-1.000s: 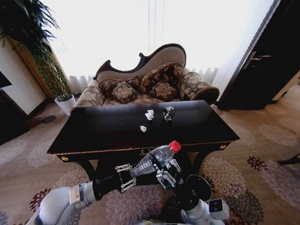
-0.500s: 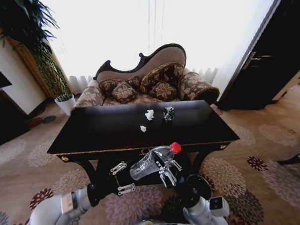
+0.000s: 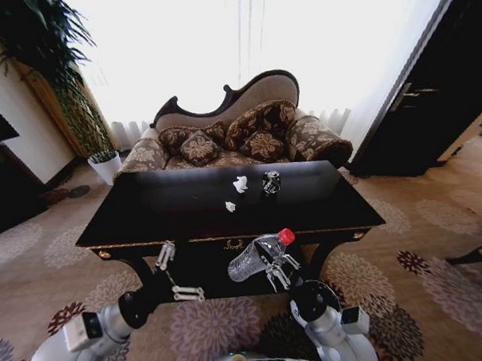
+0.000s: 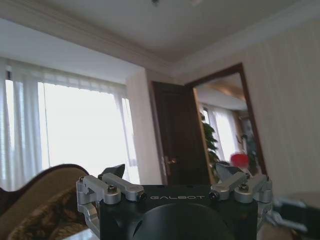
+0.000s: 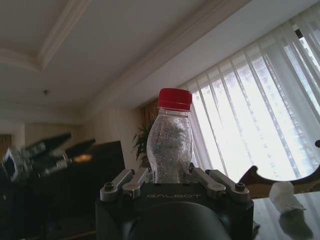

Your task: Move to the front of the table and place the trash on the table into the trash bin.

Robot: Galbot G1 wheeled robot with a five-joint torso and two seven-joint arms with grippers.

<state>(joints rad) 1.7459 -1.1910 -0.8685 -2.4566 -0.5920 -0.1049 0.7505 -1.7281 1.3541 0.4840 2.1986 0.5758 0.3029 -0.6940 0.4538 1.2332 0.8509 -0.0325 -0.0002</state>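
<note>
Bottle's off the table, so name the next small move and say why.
Probably carry the bottle toward the trash bin. The right claw holds it tilted in front of the table, while the left claw hangs open nearby, and two paper balls and a can remain.

Ahead of me, bright sheer curtains (image 3: 243, 44) flood the room with daylight. A carved sofa (image 3: 235, 133) with 4 patterned cushions stands beneath them. A tall potted plant (image 3: 48, 65) stands to my left, a dark wooden door (image 3: 418, 109) to my right. The floral carpet (image 3: 436, 244) covers the floor.
</note>
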